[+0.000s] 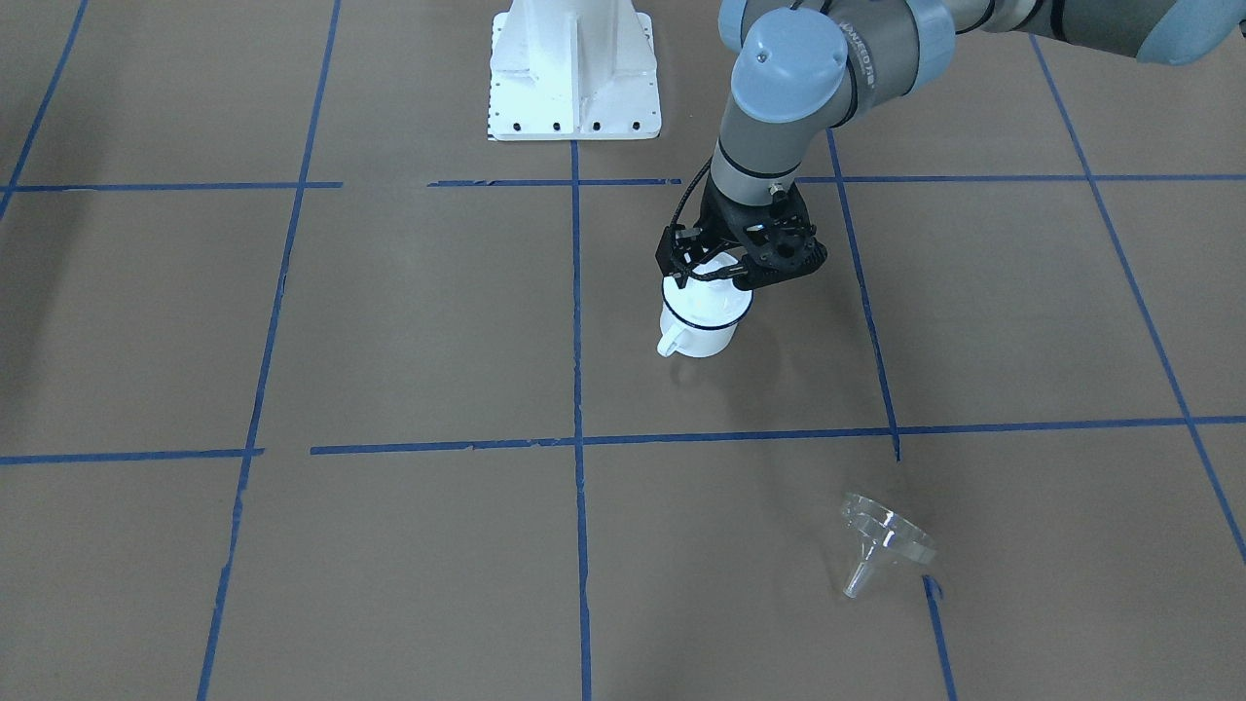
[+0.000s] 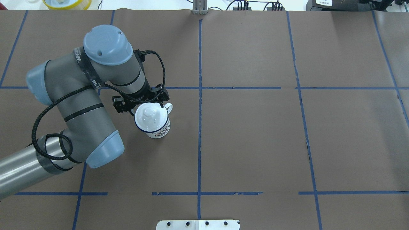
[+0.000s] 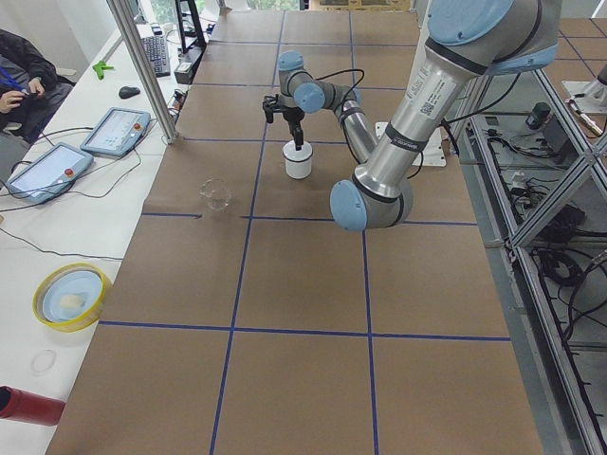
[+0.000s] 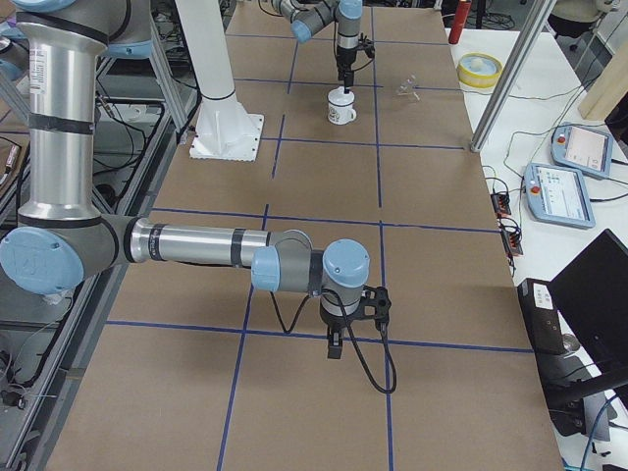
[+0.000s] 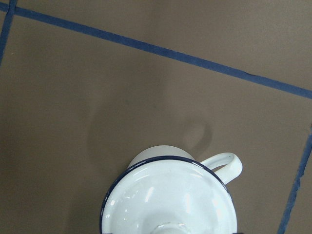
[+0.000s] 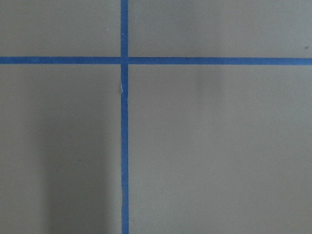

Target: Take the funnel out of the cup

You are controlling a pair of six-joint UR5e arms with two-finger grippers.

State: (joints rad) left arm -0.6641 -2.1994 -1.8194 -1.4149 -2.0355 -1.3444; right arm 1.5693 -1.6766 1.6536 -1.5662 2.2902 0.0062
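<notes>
The clear funnel (image 1: 886,537) lies tipped on its side on the brown table, well away from the cup, spout toward the table's front edge. It also shows in the exterior left view (image 3: 216,194); in the overhead view it is hidden. The white cup (image 1: 699,326) with a dark blue rim stands upright, and a white knobbed lid (image 2: 150,116) sits on it. My left gripper (image 1: 717,277) hangs just over the lid with its fingers spread to either side of the knob, holding nothing. My right gripper (image 4: 337,339) points down at bare table far from both; it is open and empty.
The white robot base (image 1: 574,73) stands behind the cup. A yellow bowl (image 3: 68,296), a red can (image 3: 28,406) and tablets (image 3: 116,130) lie on the side bench beyond the paper's edge. Blue tape lines grid the table.
</notes>
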